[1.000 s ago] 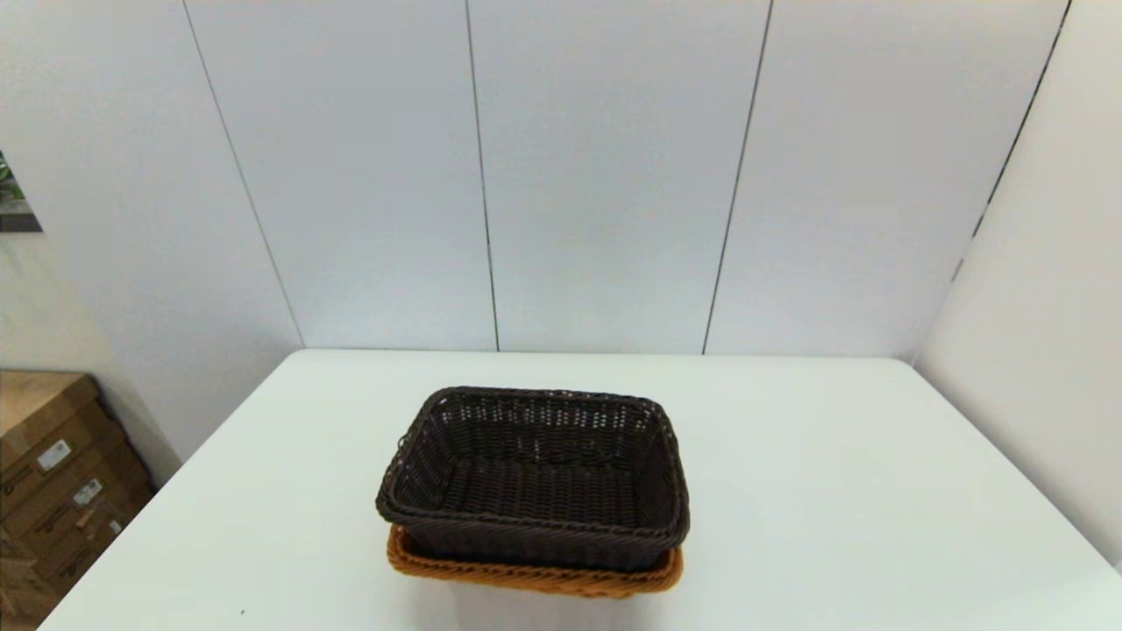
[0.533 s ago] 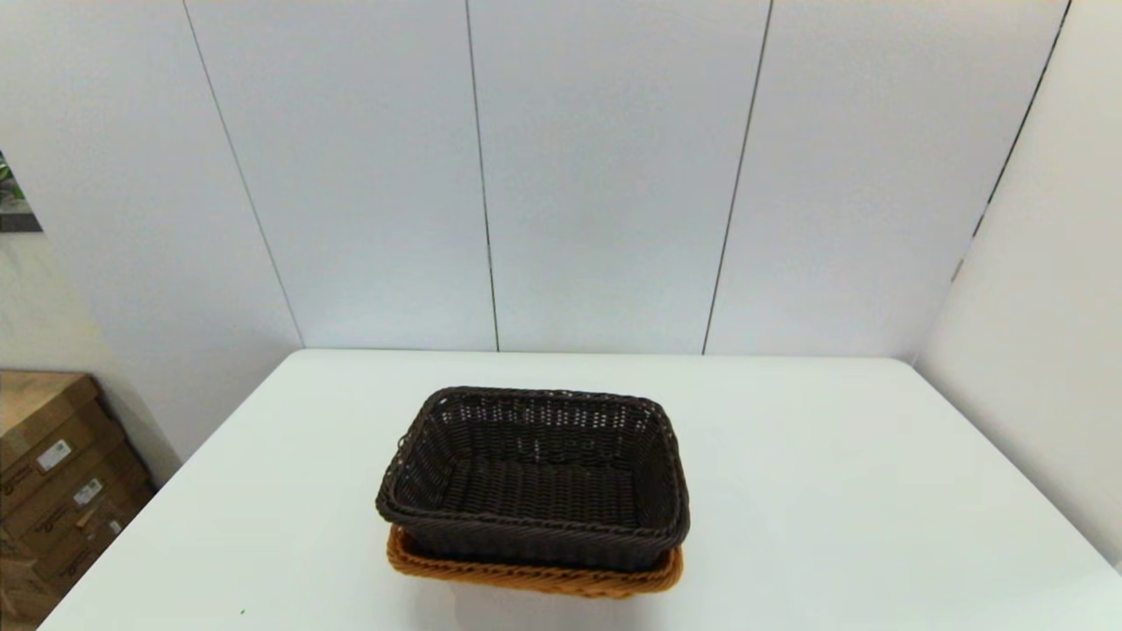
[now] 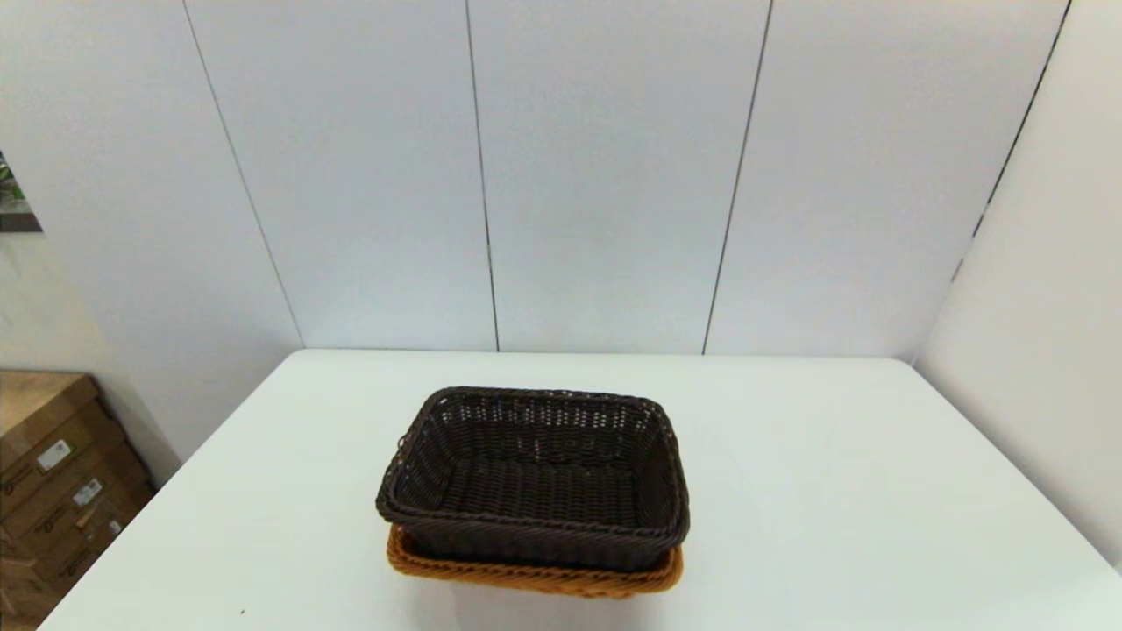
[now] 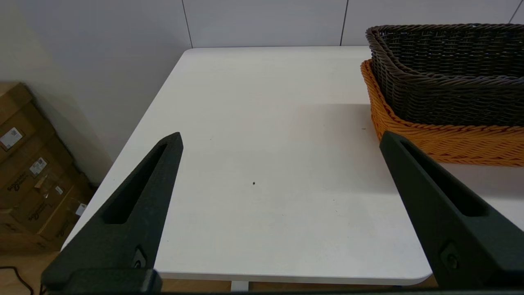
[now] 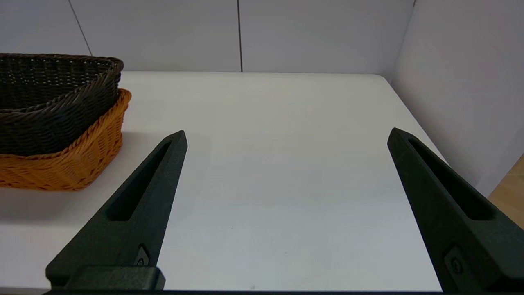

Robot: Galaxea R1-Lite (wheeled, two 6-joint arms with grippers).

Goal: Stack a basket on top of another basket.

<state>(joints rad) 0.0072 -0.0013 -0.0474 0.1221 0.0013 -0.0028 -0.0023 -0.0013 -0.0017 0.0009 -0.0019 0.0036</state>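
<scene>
The left end effector (image 4: 280, 139) and right end effector (image 5: 286, 135) hang spread wide and empty by the counter's (image 3: 833, 491) near edge (one each side). Farther in, the dark brown basket (image 3: 535, 478) sits nested in the orange-tan basket (image 3: 526, 577).

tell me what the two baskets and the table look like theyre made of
Dark brown basket: woven wicker-style strands with a braided rim and open-weave sides; a slight sheen hints at synthetic rattan, though natural cane can't be ruled out.
Orange-tan basket: the same tight weave with a braided rim, nested under the dark one.
Table: smooth, matte white top, probably laminate or painted board; its core is not visible.
</scene>
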